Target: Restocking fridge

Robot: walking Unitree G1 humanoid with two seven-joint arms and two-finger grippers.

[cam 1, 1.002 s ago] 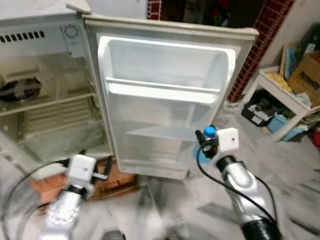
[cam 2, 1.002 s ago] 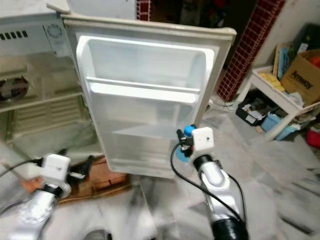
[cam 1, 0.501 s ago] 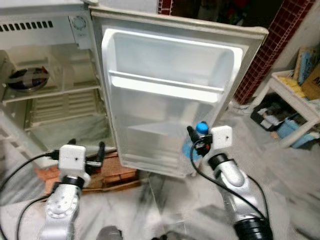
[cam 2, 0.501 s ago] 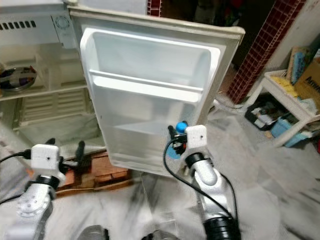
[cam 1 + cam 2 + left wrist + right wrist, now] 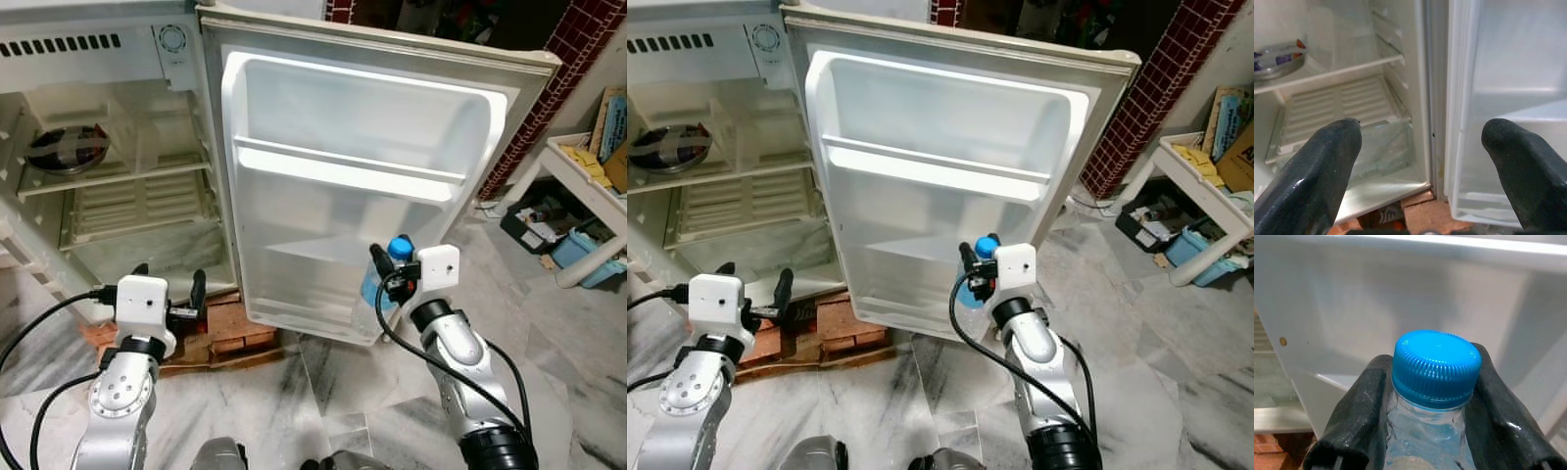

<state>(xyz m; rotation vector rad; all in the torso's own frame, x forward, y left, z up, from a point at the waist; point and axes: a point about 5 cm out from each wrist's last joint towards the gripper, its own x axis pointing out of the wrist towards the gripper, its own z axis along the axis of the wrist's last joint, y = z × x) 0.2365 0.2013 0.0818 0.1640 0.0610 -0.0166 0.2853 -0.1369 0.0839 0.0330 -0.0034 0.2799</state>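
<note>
Robot now nearer fridge door (image 5: 362, 186); right hand (image 5: 385, 277) clamps bottle (image 5: 1432, 396) by lower door shelf. Left hand (image 5: 1420, 147) open, empty.

Grey marbled floor (image 5: 578, 372), red brick-tiled pillar (image 5: 554, 69), white cluttered side table (image 5: 1205, 201), wooden pallet (image 5: 230, 338) underneath

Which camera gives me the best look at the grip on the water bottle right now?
The right wrist view: the blue cap and clear neck of the water bottle sit squarely between the right gripper fingers. The eye views show the bottle small, in front of the open fridge door, partly behind the gripper.
</note>
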